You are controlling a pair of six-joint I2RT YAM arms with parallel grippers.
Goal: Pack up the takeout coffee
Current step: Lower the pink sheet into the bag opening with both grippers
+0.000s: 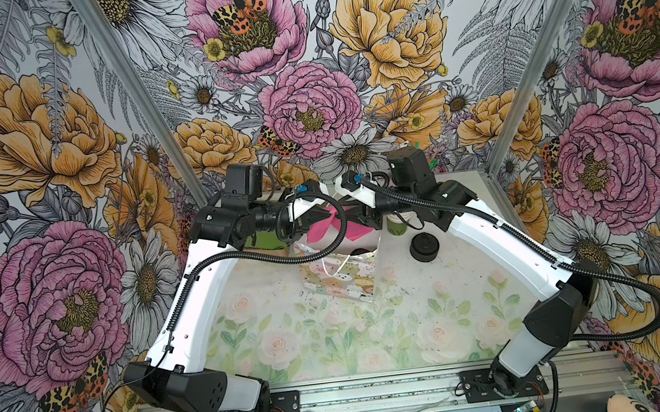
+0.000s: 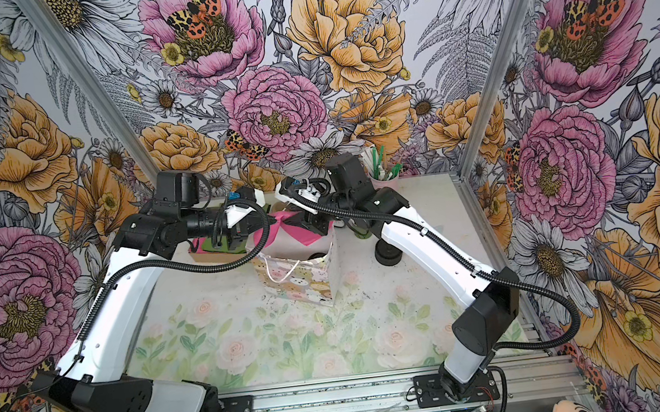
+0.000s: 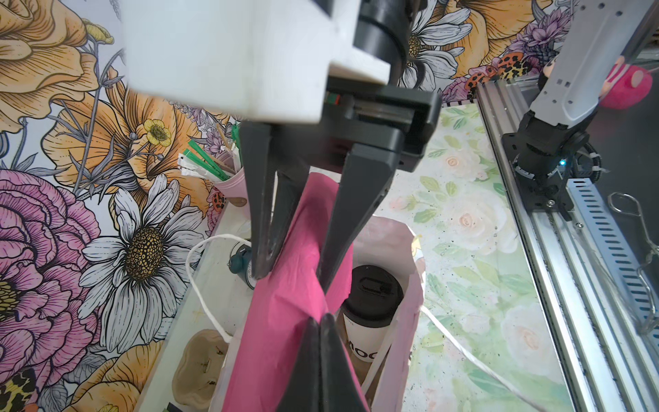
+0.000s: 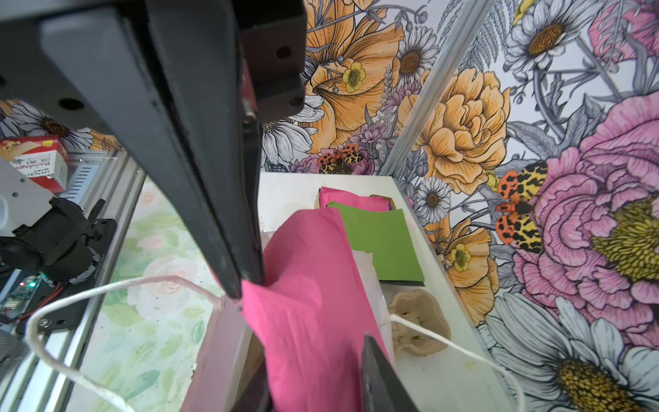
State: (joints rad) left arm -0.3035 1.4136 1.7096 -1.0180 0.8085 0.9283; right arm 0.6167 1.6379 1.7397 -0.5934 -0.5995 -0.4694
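Fingers of left gripper (image 3: pixel 318 326) pinch pink tissue (image 3: pixel 278 339); right gripper (image 3: pixel 291 276) part open, closing on same sheet. Just beside fingertips, inside gift bag (image 3: pixel 412 253): takeout coffee (image 3: pixel 371 303). Likely step: tucking tissue; next needs downward push.

The tissue paper (image 3: pixel 285 331) is hot pink. The gift bag (image 1: pixel 340 281) carries pastel pink, yellow and green blobs. The takeout coffee cup (image 3: pixel 363 340) is white with black lettering under a black lid (image 3: pixel 372 289). Pale roses and green leaves cover the counter (image 1: pixel 334 340).
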